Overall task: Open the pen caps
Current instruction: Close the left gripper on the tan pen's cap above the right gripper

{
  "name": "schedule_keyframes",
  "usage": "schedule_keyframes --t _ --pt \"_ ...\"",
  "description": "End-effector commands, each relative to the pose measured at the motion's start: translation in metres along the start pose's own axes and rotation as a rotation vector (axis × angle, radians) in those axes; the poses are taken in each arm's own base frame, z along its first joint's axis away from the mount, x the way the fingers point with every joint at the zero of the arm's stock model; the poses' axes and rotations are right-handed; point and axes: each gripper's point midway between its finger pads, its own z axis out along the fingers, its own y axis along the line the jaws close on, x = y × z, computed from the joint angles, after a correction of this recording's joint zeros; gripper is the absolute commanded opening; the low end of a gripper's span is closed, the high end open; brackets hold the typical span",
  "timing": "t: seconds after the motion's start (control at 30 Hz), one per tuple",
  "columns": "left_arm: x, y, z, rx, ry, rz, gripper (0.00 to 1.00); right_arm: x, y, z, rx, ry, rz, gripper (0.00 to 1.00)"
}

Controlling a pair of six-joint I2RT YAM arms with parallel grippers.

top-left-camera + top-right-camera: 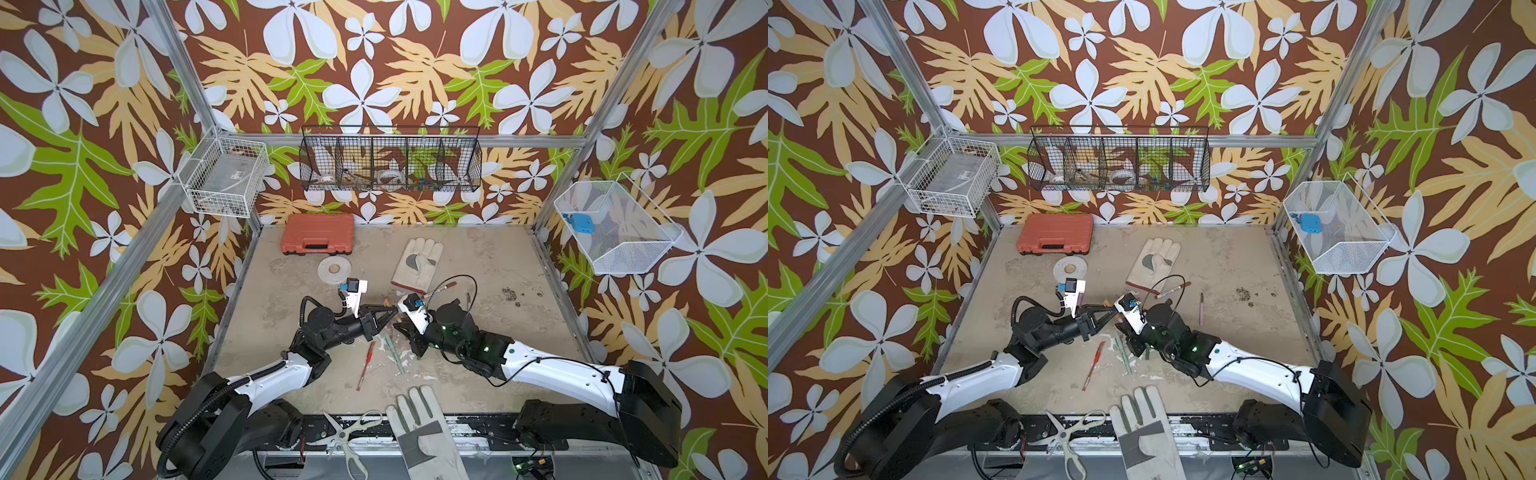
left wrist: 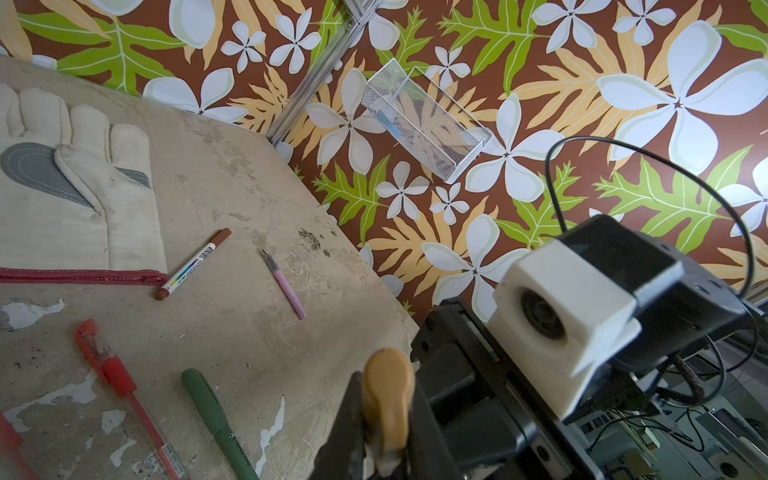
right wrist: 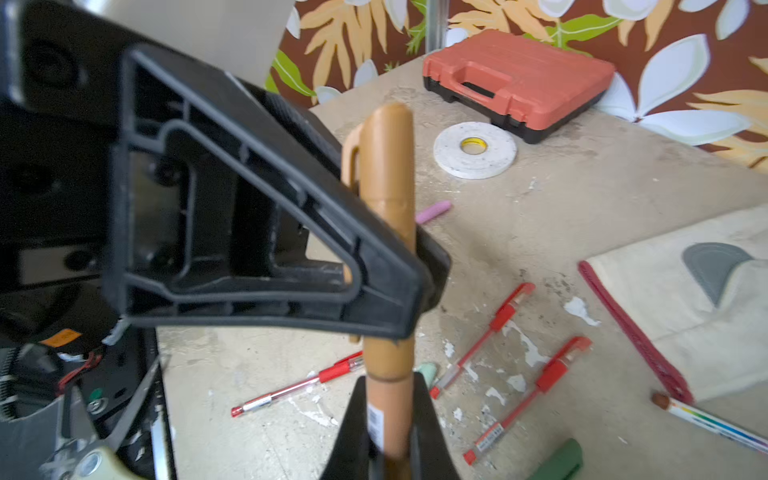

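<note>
Both grippers hold one gold pen (image 3: 386, 257) above the table's middle. My right gripper (image 3: 388, 436) is shut on its barrel. My left gripper (image 2: 386, 436) is shut on its cap end, and the rounded gold cap (image 2: 388, 386) pokes out past the fingers. In a top view the left gripper (image 1: 392, 312) and the right gripper (image 1: 401, 328) meet tip to tip. On the table lie three red pens (image 3: 299, 386), a dark green pen (image 2: 216, 419), a white marker with brown ends (image 2: 193, 264), and a pink pen (image 2: 286, 286) with a bare tip. A pink cap (image 3: 434, 211) lies apart.
An orange tool case (image 1: 318, 234) and a tape roll (image 1: 333, 269) sit at the back left. One work glove (image 1: 417, 262) lies behind the grippers, another (image 1: 424, 432) at the front edge beside scissors (image 1: 349, 432). Wire baskets (image 1: 390, 162) hang on the walls.
</note>
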Motion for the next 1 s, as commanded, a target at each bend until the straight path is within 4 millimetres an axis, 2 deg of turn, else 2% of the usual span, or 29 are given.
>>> schedule_keyframes --t 0.0,0.2,0.33,0.4,0.57,0.73,0.87,0.97 --pt "-0.020 0.002 -0.003 -0.016 -0.089 0.019 0.00 0.009 0.005 -0.005 -0.120 0.023 0.102 0.00" --pt "-0.022 -0.002 -0.005 0.004 -0.095 0.020 0.00 0.011 0.021 -0.007 -0.284 0.027 0.143 0.00" --pt "-0.025 -0.002 -0.009 0.013 -0.111 0.014 0.00 0.011 0.026 -0.008 -0.330 0.028 0.154 0.00" --pt "-0.027 0.001 -0.011 0.002 -0.121 0.009 0.00 0.011 0.022 -0.007 -0.301 0.028 0.150 0.00" --pt "-0.031 0.006 -0.016 -0.017 -0.141 0.005 0.00 0.013 -0.001 -0.006 -0.057 0.038 0.066 0.00" --pt "-0.032 0.008 -0.016 -0.025 -0.144 0.001 0.00 0.012 -0.008 -0.008 0.118 0.057 -0.041 0.00" --pt "-0.033 0.009 -0.018 -0.029 -0.156 0.001 0.00 0.012 -0.010 -0.008 0.136 0.060 -0.044 0.00" --pt "-0.034 0.010 -0.022 -0.023 -0.168 -0.013 0.00 0.013 -0.001 -0.007 0.081 0.058 -0.041 0.00"
